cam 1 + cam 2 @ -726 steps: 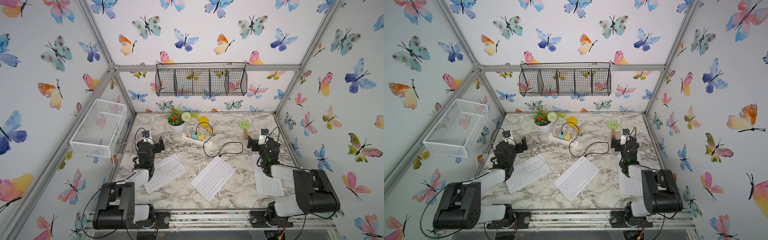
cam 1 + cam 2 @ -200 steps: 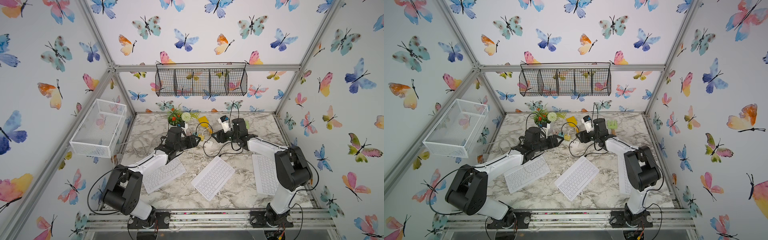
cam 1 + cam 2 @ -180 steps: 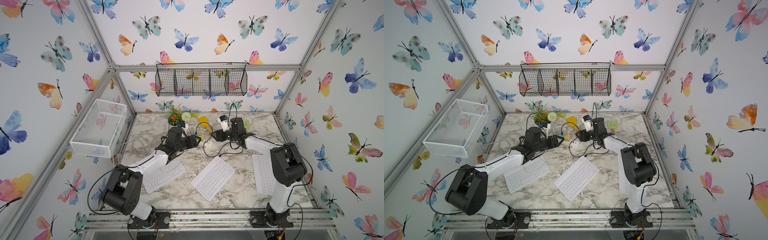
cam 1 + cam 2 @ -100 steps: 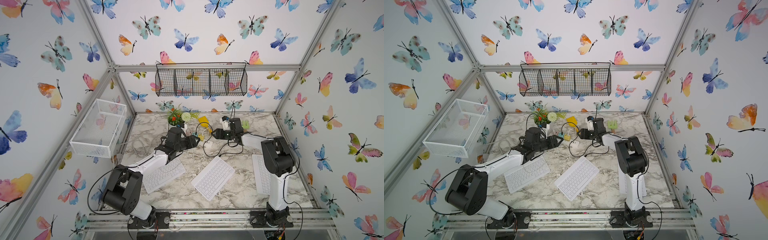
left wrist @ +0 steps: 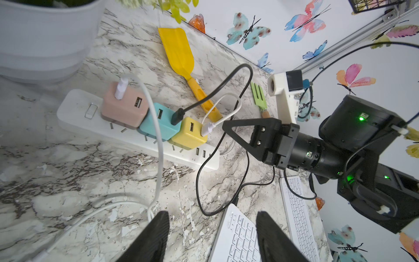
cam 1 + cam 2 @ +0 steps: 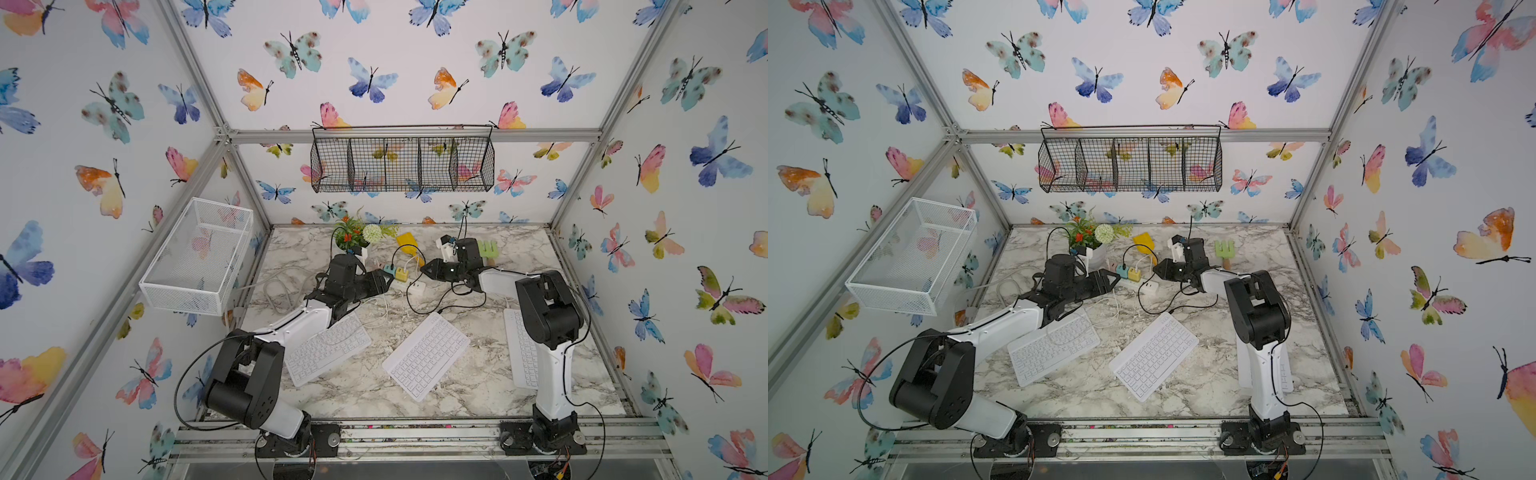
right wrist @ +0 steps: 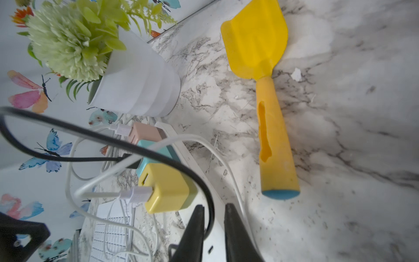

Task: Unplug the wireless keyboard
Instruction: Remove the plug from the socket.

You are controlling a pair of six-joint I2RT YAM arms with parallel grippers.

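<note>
The marble-patterned desk (image 6: 469,390) fills the lower middle of both top views. It is bounded by aluminium rails, with bare veined surface along its lower edge and at its upper right. Three flat white keyboards lie on it. The wireless keyboard (image 6: 426,355) sits at the centre, turned diagonally and clear of the other two. One neighbour (image 6: 328,349) lies partly under the left arm and the other (image 6: 521,349) partly under the right arm. Above the wireless keyboard the room tightens. A smooth white power strip (image 5: 72,118) carries three rounded cube adapters in a close row, pink (image 5: 123,111), teal (image 5: 158,127) and yellow (image 5: 188,136), with loops of cord around them. A glossy black cable (image 7: 68,126) is plugged into the teal adapter and winds down to the wireless keyboard's upper edge. The left gripper (image 5: 212,213) hovers over the desk with its jaws spread and nothing between them. The right gripper (image 7: 214,206) is just beside the yellow adapter, its tapered black fingers (image 7: 195,226) drawn nearly together around the black cable.
</note>
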